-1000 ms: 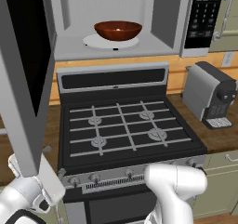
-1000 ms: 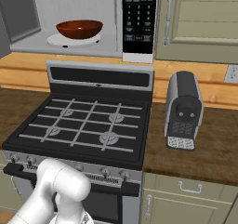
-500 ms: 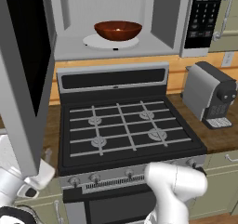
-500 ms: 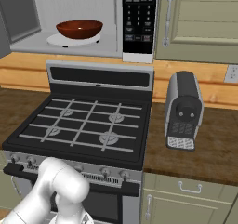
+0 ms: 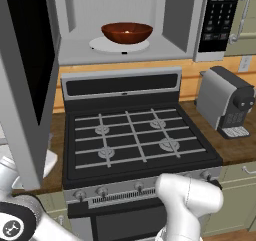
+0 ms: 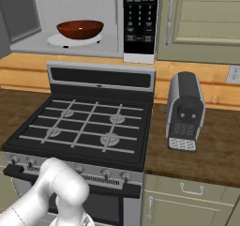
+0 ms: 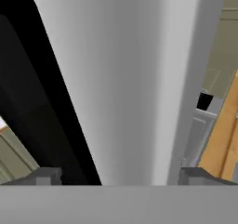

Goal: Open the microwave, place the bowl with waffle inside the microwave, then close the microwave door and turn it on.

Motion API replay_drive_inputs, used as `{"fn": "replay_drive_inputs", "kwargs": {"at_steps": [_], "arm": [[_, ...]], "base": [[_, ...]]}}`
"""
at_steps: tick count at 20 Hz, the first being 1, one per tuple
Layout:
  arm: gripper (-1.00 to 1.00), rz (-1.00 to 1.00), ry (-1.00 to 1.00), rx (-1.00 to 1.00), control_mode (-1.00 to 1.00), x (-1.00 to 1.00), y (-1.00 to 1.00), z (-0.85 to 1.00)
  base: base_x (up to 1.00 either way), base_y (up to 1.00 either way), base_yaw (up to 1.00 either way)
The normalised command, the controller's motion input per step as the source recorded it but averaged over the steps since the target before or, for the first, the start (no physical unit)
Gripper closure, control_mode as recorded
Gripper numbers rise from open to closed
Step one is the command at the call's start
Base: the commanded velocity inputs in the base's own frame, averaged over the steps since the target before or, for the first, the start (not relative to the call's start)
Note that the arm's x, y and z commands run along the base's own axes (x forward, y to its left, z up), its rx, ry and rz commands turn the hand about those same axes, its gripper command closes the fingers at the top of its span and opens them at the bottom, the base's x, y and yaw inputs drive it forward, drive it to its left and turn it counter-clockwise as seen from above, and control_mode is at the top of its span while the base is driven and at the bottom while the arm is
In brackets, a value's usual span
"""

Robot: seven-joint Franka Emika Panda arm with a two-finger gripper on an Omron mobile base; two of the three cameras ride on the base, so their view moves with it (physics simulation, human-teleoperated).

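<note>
1. Left base view shows you the microwave (image 5: 125,30) standing open, with the bowl (image 5: 127,32) resting on the white turntable (image 5: 119,45) inside the pale cavity.
2. You can't make out the waffle inside the bowl from either base view.
3. The door (image 5: 27,85) is swung out toward you at the left of that view, its grey edge facing the camera and its black glass turned toward the cavity.
4. In the hand view, you see the gripper (image 7: 118,176) with its fingers spread wide, one tip (image 7: 44,176) at each side of the door's grey edge, which runs up the middle of the picture close in front; whether either tip touches it you can't tell.
5. The black keypad (image 6: 139,18) sits to the right of the cavity, with a beige cabinet (image 6: 201,23) just beside it.
6. Below the microwave, you have the stove (image 6: 89,126), its grates bare.
7. A grey coffee machine (image 6: 185,110) stands on the wooden counter (image 6: 206,150) to the stove's right.
</note>
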Motion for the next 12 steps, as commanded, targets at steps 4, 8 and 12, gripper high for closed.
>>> {"fn": "replay_drive_inputs", "kwargs": {"at_steps": [4, 8, 12], "arm": [[-1.00, 0.00, -0.15, 0.00, -1.00, 0.00, 0.00, 0.44], [-1.00, 0.00, -0.16, 0.01, -1.00, 0.00, -0.16, 0.28], [-1.00, 0.01, -0.16, 0.01, -1.00, 0.10, 0.13, 0.04]], "base": [[0.00, 0.00, 0.00], [0.00, 0.00, 0.00], [0.00, 0.00, 0.00]]}}
